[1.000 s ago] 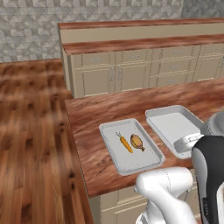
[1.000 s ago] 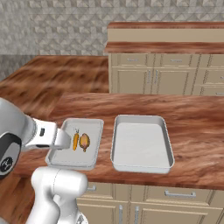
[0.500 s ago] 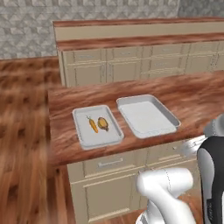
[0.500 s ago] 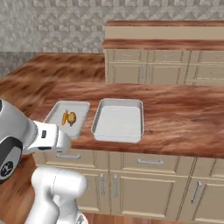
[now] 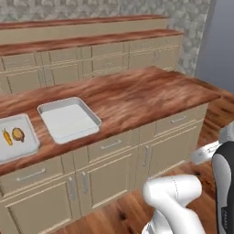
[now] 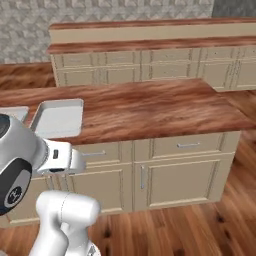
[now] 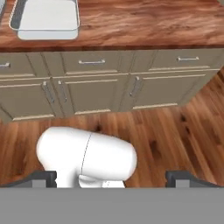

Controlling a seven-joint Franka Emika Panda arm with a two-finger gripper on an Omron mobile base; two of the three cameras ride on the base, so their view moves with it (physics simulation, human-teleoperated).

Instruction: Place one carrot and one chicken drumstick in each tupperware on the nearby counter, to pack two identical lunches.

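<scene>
Smaller tupperware [image 5: 13, 144]: holds one carrot [image 5: 7, 136] + one chicken drumstick [image 5: 18, 134], side by side, apart from each other. Sits on bench [image 5: 137, 93], well ahead of hand and far off to its left.

Larger tupperware [image 5: 68, 119]: nothing in it. Just beside the smaller tray, nearer the hand's line but also ahead and left. In hand view it is at the upper left [image 7: 46, 17], above the cabinet drawers [image 7: 92, 63].

Hand [image 7: 111, 177]: fingertips stand wide apart, about as wide as they go; nothing between them. Hand is held back from bench, raised above counter height, over the wood floor [image 7: 175, 131], facing the cabinet fronts.

Judgement: first lunch looks packed; second needs carrot + drumstick, neither visible on bench here. Step in hand appears to be travel w/ empty hand to fetch the next item, source not visible in these frames.

How to do it well:
- keep fingers wide through the drive so approach needs no re-opening
- keep arm tucked, clear of bench edge and drawer handles
- take one item per trip; grip carrot across its width, near mid-length
- on return, aim for centre of larger tray, release low so item doesn't roll over the rim.
</scene>
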